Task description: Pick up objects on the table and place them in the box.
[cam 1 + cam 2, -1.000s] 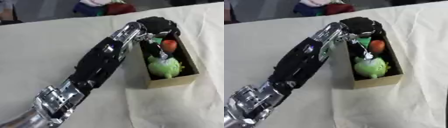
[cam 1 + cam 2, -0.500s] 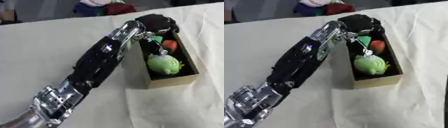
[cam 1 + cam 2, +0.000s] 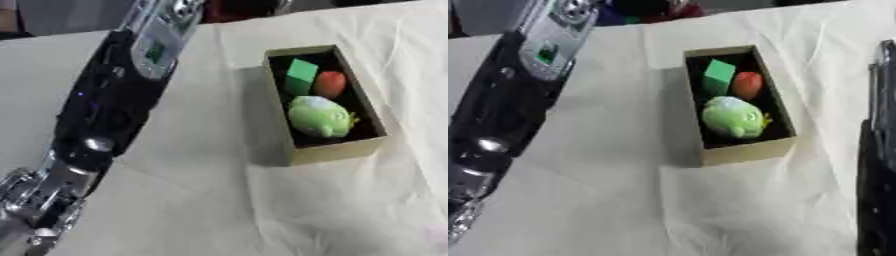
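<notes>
An open cardboard box with a dark inside stands on the cloth-covered table. A green cube, a red rounded object and a green plush toy lie in it. My left arm runs from the lower left up to the top edge, left of the box and apart from it. Its hand is out of view. Part of my right forearm shows at the right edge of the right eye view, dark and metal, pointing up.
The cream cloth is creased below and to the right of the box. Dark and coloured items sit beyond the table's far edge.
My left hand has come out of the box and swung up and left, out of view. The green cube now lies in the box's far end. My right forearm has appeared at the right edge.
</notes>
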